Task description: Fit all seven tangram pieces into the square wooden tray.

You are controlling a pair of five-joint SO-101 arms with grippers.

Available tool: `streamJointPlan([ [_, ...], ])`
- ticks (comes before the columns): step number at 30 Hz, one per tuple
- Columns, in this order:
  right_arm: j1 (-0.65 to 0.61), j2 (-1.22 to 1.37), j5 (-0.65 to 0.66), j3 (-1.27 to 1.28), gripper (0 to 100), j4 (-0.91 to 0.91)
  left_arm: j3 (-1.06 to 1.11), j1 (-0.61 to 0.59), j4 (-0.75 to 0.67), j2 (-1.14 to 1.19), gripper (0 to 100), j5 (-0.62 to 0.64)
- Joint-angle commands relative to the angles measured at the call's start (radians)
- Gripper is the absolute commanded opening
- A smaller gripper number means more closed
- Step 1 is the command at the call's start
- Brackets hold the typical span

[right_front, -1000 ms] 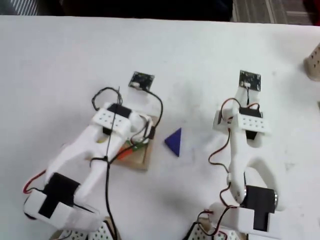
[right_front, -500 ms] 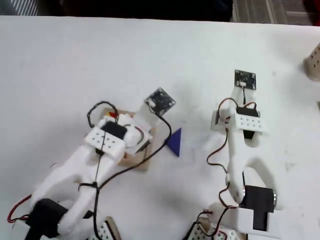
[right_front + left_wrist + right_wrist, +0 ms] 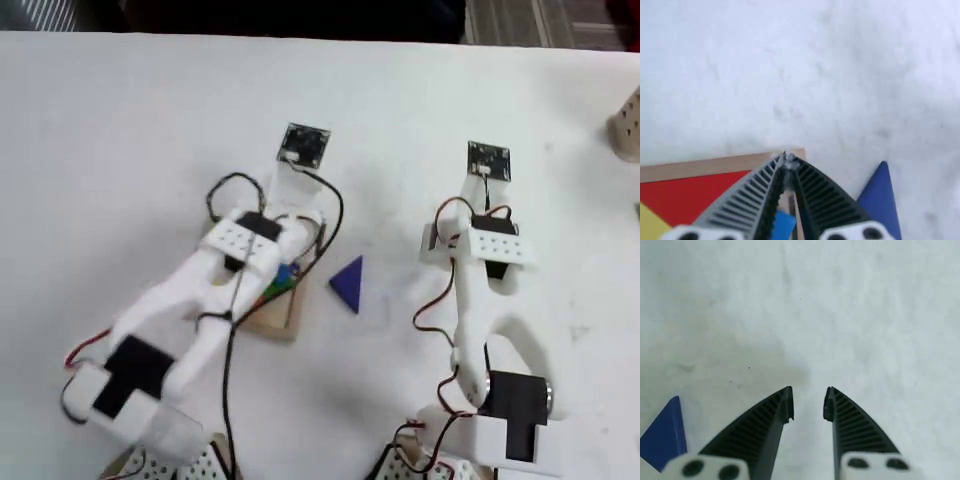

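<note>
Two hands are shown: the left hand, fingers together, lies at a corner of the square wooden tray, which holds a red piece, a yellow piece and a blue piece. The right hand, fingers slightly apart, is above the white surface; a blue triangle rests just beside the tray.

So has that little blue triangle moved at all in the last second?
No. The blue triangle lies just where it was, the same small gap to the right of the tray, which has not shifted either.
</note>
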Motion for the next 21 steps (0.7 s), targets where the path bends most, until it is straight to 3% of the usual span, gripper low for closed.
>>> streamJointPlan([
  [1, -0.001, -0.035, 0.014, -0.003, 10.5, -0.015, -0.06, 0.018, -0.078, 0.065, 2, 0.066],
  [4, -0.002, -0.035, 0.014, -0.005, 10.5, -0.015, -0.054, 0.018, -0.063, 0.073, 2, 0.068],
  [13, -0.007, -0.035, 0.014, -0.008, 10.6, -0.015, -0.064, 0.016, 0.158, 0.071, 2, 0.064],
  [21, -0.007, -0.035, 0.015, -0.006, 10.5, -0.03, -0.02, 0.03, 0.219, -0.022, 2, -0.083],
])
